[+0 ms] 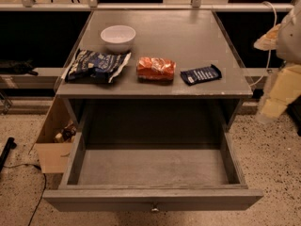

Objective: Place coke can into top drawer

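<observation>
Coke can [156,68]: orange-red, shiny, on its side, tabletop [188,36] front-centre. Top drawer [153,199]: grey, pulled open. End effector [273,102]: right of tabletop.

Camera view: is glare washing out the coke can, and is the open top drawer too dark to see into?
Camera view: the coke can shows bright sheen patches, yet its orange-red reads clearly on the grey cabinet top; the top drawer is dimly but evenly lit inside, deep shadow only in the recess behind; the hand hangs pale at the right edge, beside the cabinet.
</observation>
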`<state>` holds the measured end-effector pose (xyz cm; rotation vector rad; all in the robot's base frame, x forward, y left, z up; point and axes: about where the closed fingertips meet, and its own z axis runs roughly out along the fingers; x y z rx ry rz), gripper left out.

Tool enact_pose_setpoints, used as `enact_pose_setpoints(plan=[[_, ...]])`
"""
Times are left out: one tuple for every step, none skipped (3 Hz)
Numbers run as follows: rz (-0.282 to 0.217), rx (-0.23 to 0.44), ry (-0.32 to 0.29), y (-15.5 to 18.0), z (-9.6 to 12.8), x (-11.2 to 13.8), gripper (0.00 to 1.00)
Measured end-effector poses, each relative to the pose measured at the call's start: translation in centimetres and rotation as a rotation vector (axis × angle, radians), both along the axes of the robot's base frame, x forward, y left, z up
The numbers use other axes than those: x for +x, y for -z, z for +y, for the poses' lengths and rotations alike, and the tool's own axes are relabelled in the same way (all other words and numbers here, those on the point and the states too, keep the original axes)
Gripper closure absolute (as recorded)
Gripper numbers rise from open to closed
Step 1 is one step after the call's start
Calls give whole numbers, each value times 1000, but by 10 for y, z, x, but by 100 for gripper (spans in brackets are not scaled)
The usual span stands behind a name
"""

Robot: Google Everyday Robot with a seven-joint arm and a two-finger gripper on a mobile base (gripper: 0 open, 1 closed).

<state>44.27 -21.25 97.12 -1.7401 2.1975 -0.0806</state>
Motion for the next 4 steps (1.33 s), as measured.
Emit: enact_pose_setpoints(plan=[[-31, 112, -48, 2, 17, 41, 0], [-33, 287, -58, -7, 33, 74, 0], [8, 497, -9, -6, 49, 95, 0], [31, 585, 5, -7, 83, 103, 0]])
